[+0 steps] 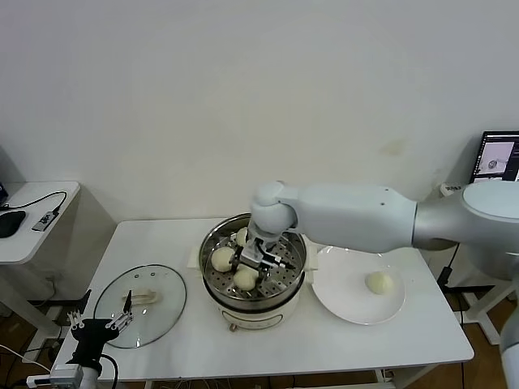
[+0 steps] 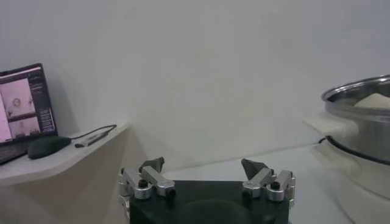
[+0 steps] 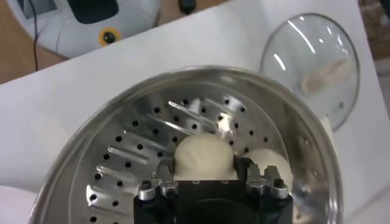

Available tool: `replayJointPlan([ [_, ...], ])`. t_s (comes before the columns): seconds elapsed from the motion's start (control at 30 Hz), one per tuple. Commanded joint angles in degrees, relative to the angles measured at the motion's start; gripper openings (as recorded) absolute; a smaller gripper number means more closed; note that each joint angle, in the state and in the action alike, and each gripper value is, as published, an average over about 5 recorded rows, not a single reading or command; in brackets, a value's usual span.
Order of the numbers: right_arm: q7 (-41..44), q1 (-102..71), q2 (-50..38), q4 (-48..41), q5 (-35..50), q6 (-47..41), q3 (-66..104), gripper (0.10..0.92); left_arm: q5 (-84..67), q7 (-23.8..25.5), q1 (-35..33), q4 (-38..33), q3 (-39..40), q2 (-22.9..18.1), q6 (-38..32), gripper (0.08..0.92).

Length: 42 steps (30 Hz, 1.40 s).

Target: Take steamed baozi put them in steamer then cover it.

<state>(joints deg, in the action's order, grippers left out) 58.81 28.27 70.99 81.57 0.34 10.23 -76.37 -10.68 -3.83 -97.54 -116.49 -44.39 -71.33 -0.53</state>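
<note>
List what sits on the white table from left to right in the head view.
Glass lid → steamer, with the right gripper inside it over baozi → white plate → one baozi on that plate.

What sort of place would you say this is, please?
Probably a lab or office room set up for a cooking test, not a real kitchen: a plain white table against a bare wall, a monitor on the robot's right, and a side desk with a mouse.
</note>
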Motion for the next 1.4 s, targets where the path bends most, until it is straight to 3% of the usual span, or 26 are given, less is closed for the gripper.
replayJointPlan([
  [0.03, 0.3, -0.4, 0.7, -0.9, -2.8, 3.6, -0.2, 0.603, 0.0, 0.0, 0.1, 0.1, 0.1, 0.0, 0.0, 0.823],
  [0.17, 0.1, -0.4, 0.1, -1.0, -2.3, 3.6, -0.1, 0.612, 0.0, 0.0, 0.2, 0.1, 0.3, -0.1, 0.0, 0.823],
  [0.5, 0.4, 3.2, -4.2, 2.9, 5.1, -0.6, 1.5, 0.815, 0.0, 0.1, 0.3, 0.2, 0.3, 0.4, 0.0, 0.823],
  [0.7, 4.4, 7.2, -12.8, 7.8, 8.7, -17.0, 4.7, 0.823, -0.5, 0.2, 0.3, 0.2, 0.0, 1.0, 0.0, 0.823],
  [0.97, 2.8, 8.1, -27.4, 12.3, 12.2, -36.1, 6.4, 0.823, -1.0, 0.3, 1.1, 0.8, 0.3, 2.3, 0.0, 0.823],
  [1.2, 3.2, -0.2, -41.8, 13.7, 6.9, -35.9, 12.5, 0.823, -1.8, 0.6, 2.2, 1.6, 1.4, 3.9, 0.1, 0.823],
  [1.4, 4.7, -14.8, -48.0, 10.6, -0.4, -31.3, 23.9, 0.823, -1.8, 0.5, 2.9, 2.4, 2.3, 4.8, 0.1, 0.823],
])
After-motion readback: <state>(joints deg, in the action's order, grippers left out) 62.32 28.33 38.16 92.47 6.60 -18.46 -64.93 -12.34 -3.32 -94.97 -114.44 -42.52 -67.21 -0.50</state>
